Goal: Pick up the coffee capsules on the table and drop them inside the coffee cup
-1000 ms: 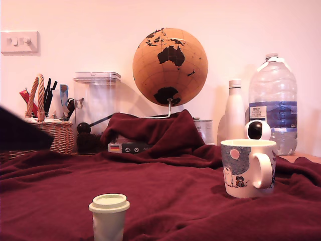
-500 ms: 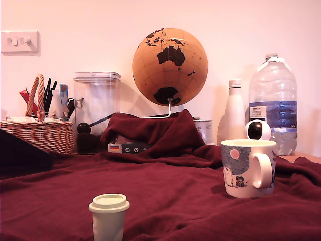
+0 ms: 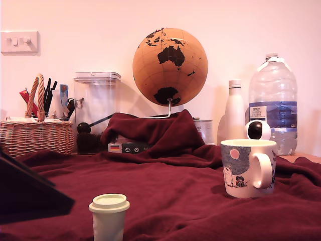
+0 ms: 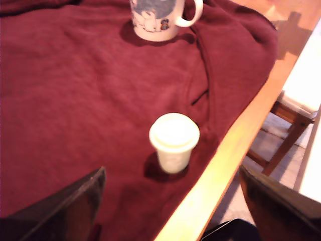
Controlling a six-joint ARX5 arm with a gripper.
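A pale cream coffee capsule (image 3: 109, 215) (image 4: 174, 142) stands wide rim up on the dark red blanket of the table (image 4: 75, 95), close to its light wood edge (image 4: 220, 170). The white coffee cup (image 3: 249, 167) (image 4: 159, 19) with printed figures stands upright farther off, at the exterior view's right, handle toward the wood edge. My gripper (image 4: 172, 169) is open wide. Its two dark fingers (image 4: 65, 206) flank the capsule from a distance and touch nothing. One dark finger (image 3: 30, 193) shows low at the exterior view's left, beside the capsule.
At the back stand a wicker basket (image 3: 35, 135) of utensils, a clear container (image 3: 98, 108), a cork globe (image 3: 170, 67), a white bottle (image 3: 234, 113), a large water bottle (image 3: 273, 103) and a small ball camera (image 3: 257, 130). A chair (image 4: 293, 115) sits past the table edge.
The dark finger at the exterior view's left has come down and toward the capsule, uncovering the basket. Capsule and cup have not moved.
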